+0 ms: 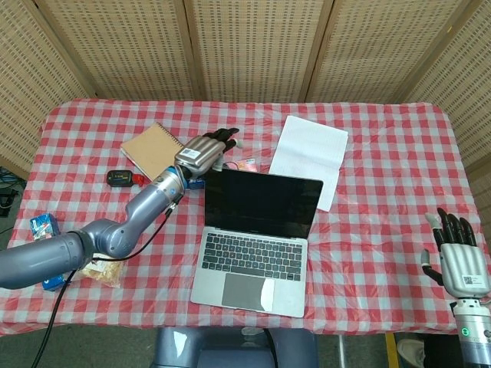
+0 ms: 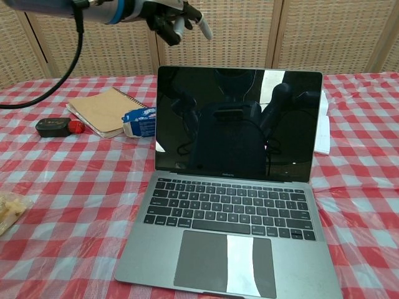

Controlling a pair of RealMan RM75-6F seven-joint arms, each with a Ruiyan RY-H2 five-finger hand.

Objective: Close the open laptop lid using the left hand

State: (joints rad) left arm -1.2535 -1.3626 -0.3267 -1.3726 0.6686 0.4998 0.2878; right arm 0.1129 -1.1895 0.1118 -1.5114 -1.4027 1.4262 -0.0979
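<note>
The silver laptop (image 1: 256,239) (image 2: 234,187) stands open on the checked table, its dark screen upright and facing me. My left hand (image 1: 205,151) (image 2: 171,15) hovers above and behind the lid's upper left corner, fingers stretched out and apart, holding nothing and clear of the lid. My right hand (image 1: 457,259) is low at the table's near right edge, fingers straight and spread, empty. The chest view does not show the right hand.
Behind the laptop to the left lie a brown spiral notebook (image 1: 151,150) (image 2: 103,111), a blue snack packet (image 2: 139,122) and a small black device (image 1: 120,179) (image 2: 53,126). White paper (image 1: 308,158) lies behind the lid on the right. A snack bag (image 1: 101,267) and blue carton (image 1: 44,227) sit near left.
</note>
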